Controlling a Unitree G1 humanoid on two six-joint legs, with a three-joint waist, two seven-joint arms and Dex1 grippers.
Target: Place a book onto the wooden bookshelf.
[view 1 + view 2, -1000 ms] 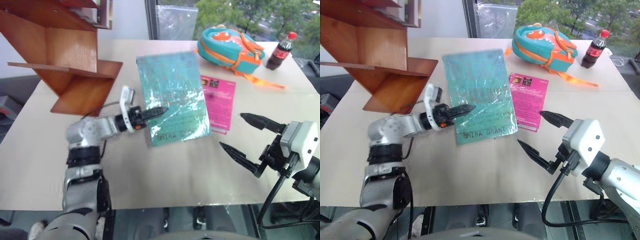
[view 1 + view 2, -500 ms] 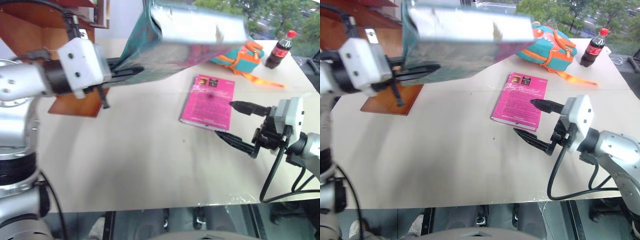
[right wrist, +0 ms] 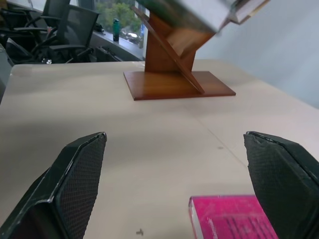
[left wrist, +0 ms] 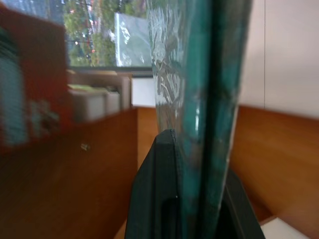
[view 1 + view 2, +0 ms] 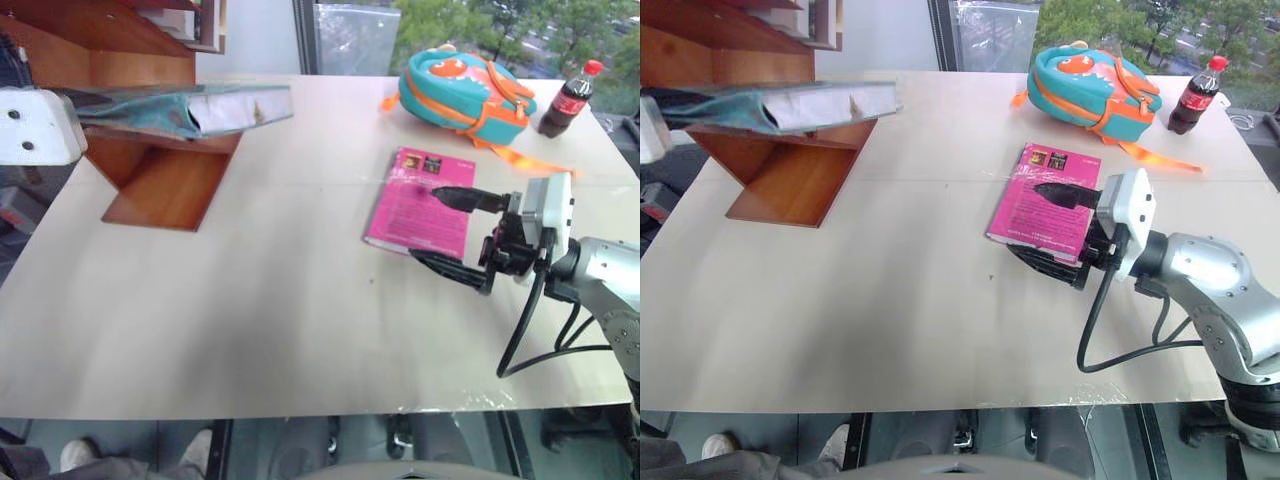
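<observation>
The teal book [image 5: 180,108] is held flat in the air at the upper left, just above a slanted board of the wooden bookshelf [image 5: 160,185]. Its pale page edge faces me. My left gripper [image 4: 192,199] is shut on the book, one black finger [image 4: 154,194] pressed on each cover, with the shelf's red-brown panels behind it. My right gripper [image 5: 424,222] stands wide open at the near edge of the thin pink book [image 5: 415,205], which lies flat on the table. Nothing is between its fingers [image 3: 75,184]. The right wrist view looks across the table at the bookshelf [image 3: 169,74].
A teal and orange backpack [image 5: 460,90] and a cola bottle [image 5: 568,98] stand at the far right of the beige table [image 5: 250,320]. A window runs behind the table. Bare tabletop lies between the shelf and the pink book.
My left gripper lifted the teal book off the table, rolled it flat and carried it up and left to the shelf. The right gripper, still open, moved in toward the pink book.
</observation>
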